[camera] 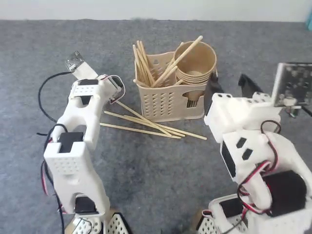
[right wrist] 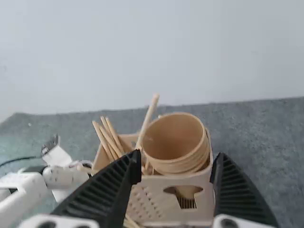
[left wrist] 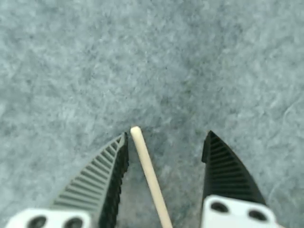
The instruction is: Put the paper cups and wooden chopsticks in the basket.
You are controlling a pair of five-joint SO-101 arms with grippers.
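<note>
Left gripper (left wrist: pixel 166 135): released, jaws partly open over the grey table (left wrist: pixel 142 57), nothing clasped. One chopstick (left wrist: pixel 148 173) lying between them, its end just beside one finger (left wrist: pixel 111 171); contact not determinable. Right gripper (right wrist: pixel 176 156): released, jaws wide apart, nothing held, raised near the basket (camera: pixel 165 105). Stack of paper cups (camera: pixel 196 63) standing in one compartment of the basket, bundled chopsticks (camera: pixel 144 63) upright in the other. Several loose chopsticks (camera: pixel 146 126) flat on the table beside the basket.

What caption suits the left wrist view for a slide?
Open left claw around one wooden chopstick lying on the grey carpet.
</note>
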